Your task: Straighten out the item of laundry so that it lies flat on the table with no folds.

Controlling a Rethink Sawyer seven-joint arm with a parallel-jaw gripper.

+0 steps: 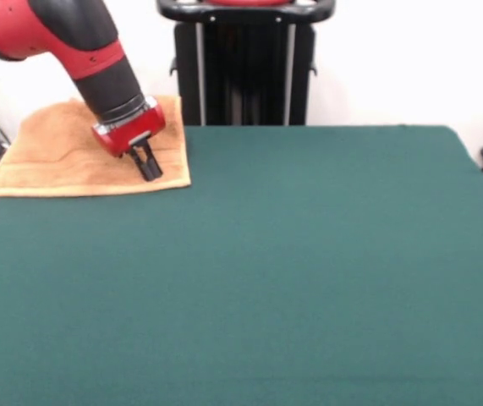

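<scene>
Where the single front view takes in the scene, one broad surface (292,271) covered in dark green cloth fills most of it, running from the near edge back to the pale wall. One black pedestal (245,68) stands upright behind its far edge, near the middle of the picture's top. One red and black arm (72,42) slants down from the top left corner toward the surface's far left corner. One orange-tan towel (46,161) lies at that far left corner, spread fairly flat, with a soft ridge or fold line curving across its middle; its left part reaches the surface's left edge, and its right edge lies left of the pedestal. No second cloth is present.

One gripper (150,169) ends the arm, a red block with short black jaws pointing down and slightly right. The jaws stand close together with only a narrow gap, and nothing shows between them. The towel lies directly beneath and around them: their tips sit over its right portion, near its front right corner. Whether the tips touch the cloth cannot be told.
</scene>
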